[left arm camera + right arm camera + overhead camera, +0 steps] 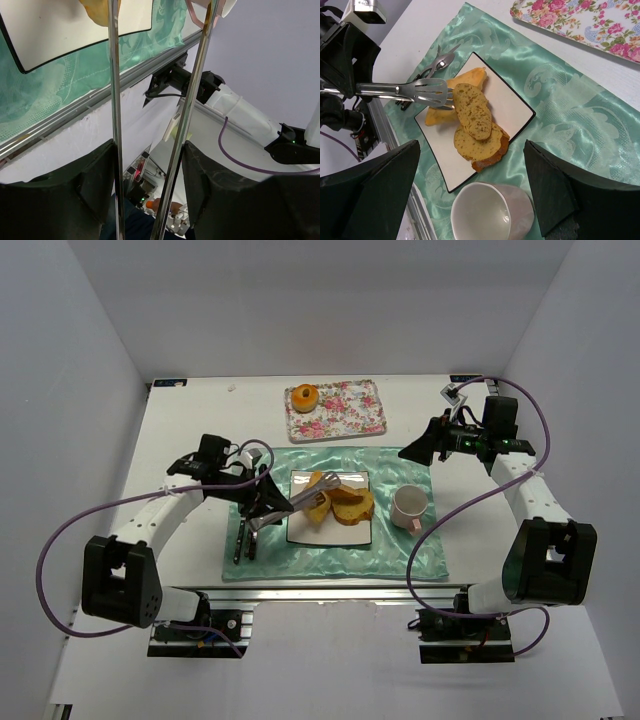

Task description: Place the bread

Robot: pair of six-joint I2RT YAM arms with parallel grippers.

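Observation:
Three bread pieces lie on a white square plate (303, 530) with a black rim: a pale wedge (321, 483) and two browner slices (352, 506), one overlapping the other. In the right wrist view the wedge (438, 118) lies left of the slices (474, 111). My left gripper (262, 502) holds metal tongs (300, 500), and their two arms (114, 100) run between its fingers (90, 185). The tongs' slotted head (427, 92) is over the wedge, touching the upper slice's edge. My right gripper (415, 452) is open and empty, above the mat behind the cup.
A pale pink cup (408, 508) stands on the green mat (400, 465), right of the plate. A floral tray (345, 410) at the back holds a round orange bun (304, 397). Cutlery (243, 538) lies on the mat's left side.

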